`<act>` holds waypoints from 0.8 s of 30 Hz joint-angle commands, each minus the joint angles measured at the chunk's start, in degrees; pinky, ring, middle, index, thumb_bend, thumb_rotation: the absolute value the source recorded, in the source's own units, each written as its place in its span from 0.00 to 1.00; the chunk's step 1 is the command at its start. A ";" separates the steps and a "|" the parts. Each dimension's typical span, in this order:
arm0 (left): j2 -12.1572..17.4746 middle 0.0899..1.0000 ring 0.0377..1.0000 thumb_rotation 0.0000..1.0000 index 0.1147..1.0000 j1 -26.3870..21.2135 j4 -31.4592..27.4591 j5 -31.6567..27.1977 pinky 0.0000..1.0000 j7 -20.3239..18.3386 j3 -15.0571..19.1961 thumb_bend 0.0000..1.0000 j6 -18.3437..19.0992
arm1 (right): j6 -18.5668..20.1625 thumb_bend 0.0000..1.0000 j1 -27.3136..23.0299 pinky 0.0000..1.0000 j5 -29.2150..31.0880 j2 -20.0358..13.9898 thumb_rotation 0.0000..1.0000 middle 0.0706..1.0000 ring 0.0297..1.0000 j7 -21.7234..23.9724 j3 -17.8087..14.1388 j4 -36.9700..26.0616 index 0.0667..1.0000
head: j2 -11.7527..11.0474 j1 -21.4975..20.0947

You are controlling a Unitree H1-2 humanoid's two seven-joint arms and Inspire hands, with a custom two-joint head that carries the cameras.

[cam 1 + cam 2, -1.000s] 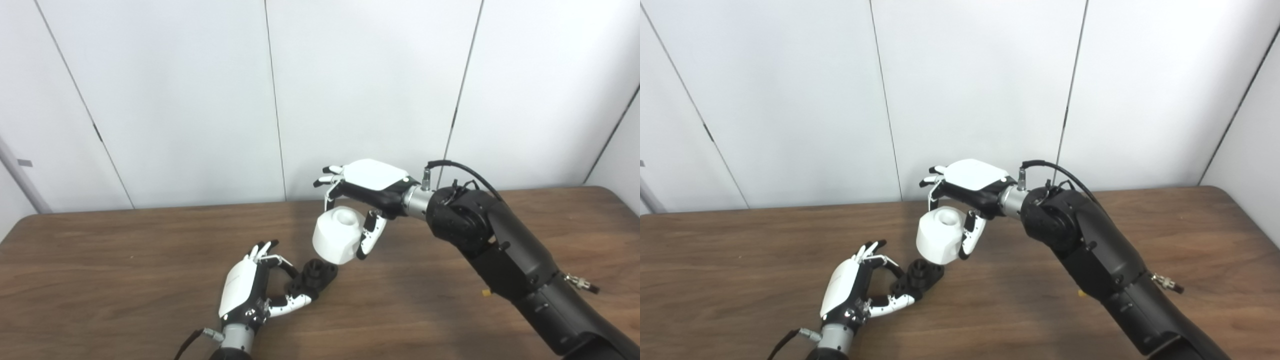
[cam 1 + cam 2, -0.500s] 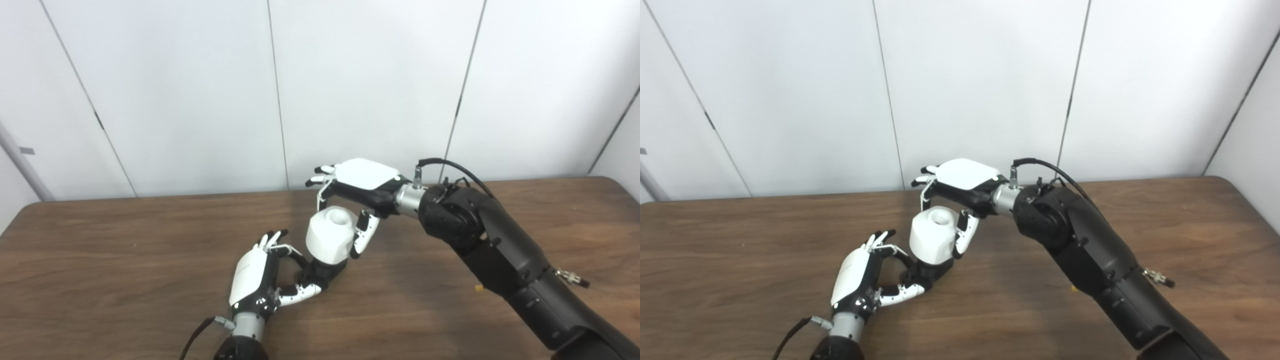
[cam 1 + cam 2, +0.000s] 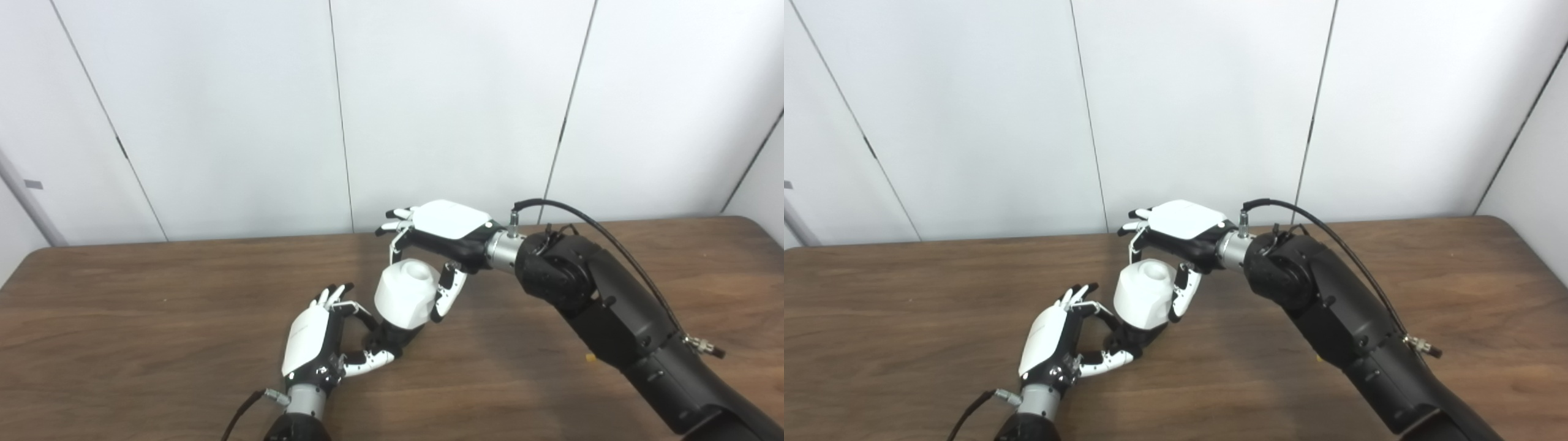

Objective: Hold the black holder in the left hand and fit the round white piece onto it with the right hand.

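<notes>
Our right hand [image 3: 444, 236] has lowered the gripped round white piece [image 3: 405, 293] onto the black holder [image 3: 392, 335] our left hand [image 3: 318, 346] clasps.

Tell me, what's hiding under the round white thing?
Under the round white piece, held by the right hand, sits the black holder, gripped by the left hand. Only the holder's lower part shows; its top is covered, so whether it is fully seated cannot be seen.

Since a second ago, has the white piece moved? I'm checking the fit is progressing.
Yes. The white piece in the right hand has come down and leftward against the table's grain; it now sits on the holder.
</notes>
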 commanded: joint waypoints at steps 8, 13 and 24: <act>-1.86 0.92 1.00 0.05 0.41 1.89 -0.33 -0.41 1.00 -1.78 -1.96 0.52 1.03 | -0.82 0.52 -0.48 1.00 -0.44 0.15 0.13 0.92 1.00 -1.50 0.00 -1.33 0.44 | 0.17 0.48; -2.16 0.93 1.00 0.05 0.41 1.95 -0.68 -0.03 1.00 -1.84 -2.32 0.52 1.64 | -1.74 0.52 -0.35 1.00 -0.32 0.52 0.13 0.92 1.00 -2.19 0.40 -0.61 0.44 | 0.38 0.77; -2.99 0.92 1.00 0.05 0.41 1.73 -1.10 0.57 1.00 -1.85 -2.55 0.52 2.74 | -2.14 0.52 -0.78 1.00 -0.55 0.96 0.13 0.92 1.00 -2.26 1.23 0.20 0.44 | 0.65 1.37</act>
